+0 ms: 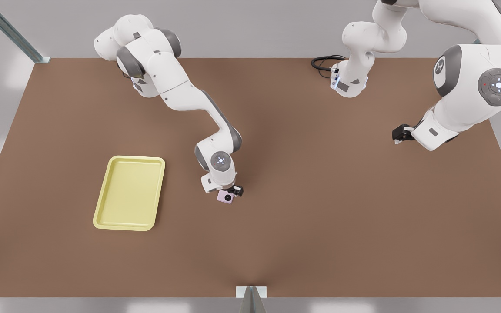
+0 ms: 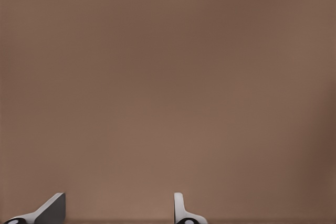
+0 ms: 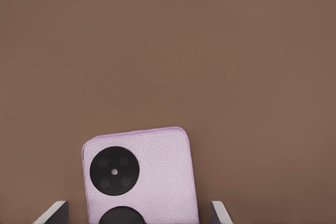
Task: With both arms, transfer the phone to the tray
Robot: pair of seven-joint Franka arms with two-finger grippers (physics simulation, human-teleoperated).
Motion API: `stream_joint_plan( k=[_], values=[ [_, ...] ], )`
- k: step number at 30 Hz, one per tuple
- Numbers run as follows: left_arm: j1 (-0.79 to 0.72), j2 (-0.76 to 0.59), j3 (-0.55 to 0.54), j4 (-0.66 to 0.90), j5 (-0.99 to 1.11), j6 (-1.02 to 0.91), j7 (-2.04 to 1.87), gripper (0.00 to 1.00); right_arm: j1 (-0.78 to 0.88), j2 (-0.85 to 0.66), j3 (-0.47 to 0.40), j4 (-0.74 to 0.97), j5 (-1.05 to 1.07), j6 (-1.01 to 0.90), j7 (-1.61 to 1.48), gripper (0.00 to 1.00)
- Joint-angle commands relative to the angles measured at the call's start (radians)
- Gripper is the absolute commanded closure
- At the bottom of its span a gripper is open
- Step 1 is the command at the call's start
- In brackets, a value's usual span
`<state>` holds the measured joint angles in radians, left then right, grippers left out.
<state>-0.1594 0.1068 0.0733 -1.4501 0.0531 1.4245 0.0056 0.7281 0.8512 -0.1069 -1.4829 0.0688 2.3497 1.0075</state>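
With the phone between the spread fingers of the right gripper mid-table, well apart from the tray off to one side, a loose pinch could drop it, while the left gripper, also spread, waits.

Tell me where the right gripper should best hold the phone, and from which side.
Grip the phone across its two long side edges, from above: it lies flat, lenses up, so only those edges give opposing faces. The right gripper stands open astride it; the left gripper waits open over the table.
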Motion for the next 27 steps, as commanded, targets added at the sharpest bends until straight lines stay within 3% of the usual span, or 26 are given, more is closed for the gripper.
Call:
stream_joint_plan(
  k=[1, 19, 25, 27],
  values=[
    [0.0, -0.001, 0.0, 0.001, 0.001, 0.001, 0.017, 0.0, 0.002, 0.0, 0.001, -0.004, -0.001, 0.019, -0.018, 0.0],
    [0.0, 0.008, 0.006, 0.001, -0.001, 0.002, 0.019, 0.0, 0.001, 0.023, 0.004, 0.001, -0.003, 0.016, -0.029, 0.0],
    [0.0, 0.008, 0.006, 0.001, -0.001, 0.001, 0.017, 0.0, 0.001, 0.025, 0.006, 0.001, -0.001, 0.017, -0.041, 0.13],
    [0.0, 0.008, 0.006, 0.001, -0.001, 0.001, 0.017, 0.0, 0.001, 0.028, 0.006, 0.001, -0.003, 0.016, -0.044, 0.13]
  ],
)
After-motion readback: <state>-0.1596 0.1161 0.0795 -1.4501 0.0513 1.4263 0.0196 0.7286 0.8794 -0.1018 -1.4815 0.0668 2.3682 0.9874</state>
